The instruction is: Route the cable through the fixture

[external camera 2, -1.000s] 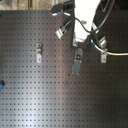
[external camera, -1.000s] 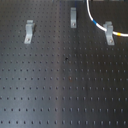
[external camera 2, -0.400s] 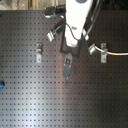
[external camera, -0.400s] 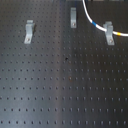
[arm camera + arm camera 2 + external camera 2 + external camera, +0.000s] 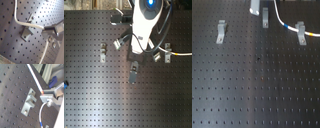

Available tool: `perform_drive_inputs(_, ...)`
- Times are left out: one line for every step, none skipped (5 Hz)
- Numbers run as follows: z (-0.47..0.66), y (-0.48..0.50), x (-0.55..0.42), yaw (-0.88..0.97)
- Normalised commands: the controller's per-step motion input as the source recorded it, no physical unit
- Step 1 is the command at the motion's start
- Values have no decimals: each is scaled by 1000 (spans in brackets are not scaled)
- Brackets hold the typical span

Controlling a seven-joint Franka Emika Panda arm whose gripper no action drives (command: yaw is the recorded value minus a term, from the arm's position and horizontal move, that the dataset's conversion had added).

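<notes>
The white cable [image 5: 284,21] runs from the top edge of the first exterior view down to the right grey clip [image 5: 300,33], with its blue band [image 5: 306,34] before the clip and yellow band [image 5: 315,35] beyond. My gripper [image 5: 256,6] shows at that top edge beside the middle clip [image 5: 265,17]. In both wrist views it is shut on the cable [image 5: 27,24] [image 5: 36,77], close to a grey clip [image 5: 27,33] [image 5: 29,103]. The second exterior view has the gripper [image 5: 134,63] under the arm, just above a grey clip [image 5: 132,75].
A third grey clip [image 5: 222,31] [image 5: 103,52] stands apart at the first exterior view's left. The black perforated board [image 5: 257,90] fills the scene. A small blue object [image 5: 65,84] lies at the second exterior view's left edge. The white arm [image 5: 145,22] hangs over the board's top middle.
The arm has swung toward the second exterior view's left and lower. The gripper now shows at the top edge of the first exterior view, by the middle clip.
</notes>
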Motion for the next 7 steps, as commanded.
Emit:
perform_drive_inputs(317,35,-115,-425)
perform_drive_inputs(387,295,-149,0)
perform_drive_inputs(356,391,-110,377)
perform_drive_inputs(323,326,10,494)
perform_drive_inputs(260,240,51,497)
perform_drive_inputs(118,-282,-94,263)
perform_drive_inputs(12,-512,-148,63)
